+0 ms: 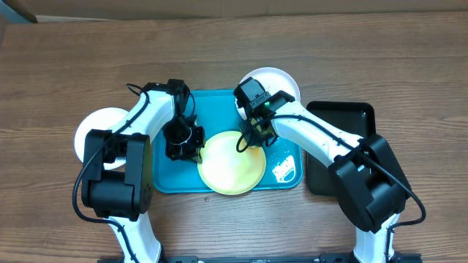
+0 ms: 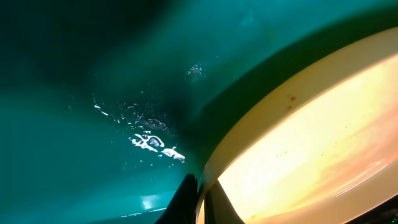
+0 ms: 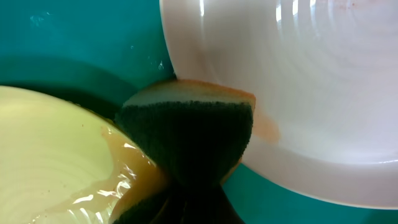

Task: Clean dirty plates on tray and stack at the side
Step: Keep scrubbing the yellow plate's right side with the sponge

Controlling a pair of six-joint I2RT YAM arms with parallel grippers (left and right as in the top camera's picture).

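Note:
The pale yellow-green plate (image 1: 231, 164) lies on the turquoise tray (image 1: 167, 178), tilted up at its left edge. My left gripper (image 1: 191, 150) is shut on that plate's rim (image 2: 249, 130), one finger on each side. My right gripper (image 1: 252, 135) is shut on a dark green sponge (image 3: 186, 140) at the plate's upper right edge, where brownish wet sauce (image 3: 127, 165) shows. A white plate (image 1: 270, 82) sits at the tray's far right corner; it also shows in the right wrist view (image 3: 298, 87), with an orange smear. Another white plate (image 1: 89, 133) lies on the table left of the tray.
A smaller black tray (image 1: 344, 117) lies on the table right of the turquoise tray. Wet foam patches lie on the turquoise tray at its front right (image 1: 285, 169) and under the left gripper (image 2: 152, 142). The table is brown wood.

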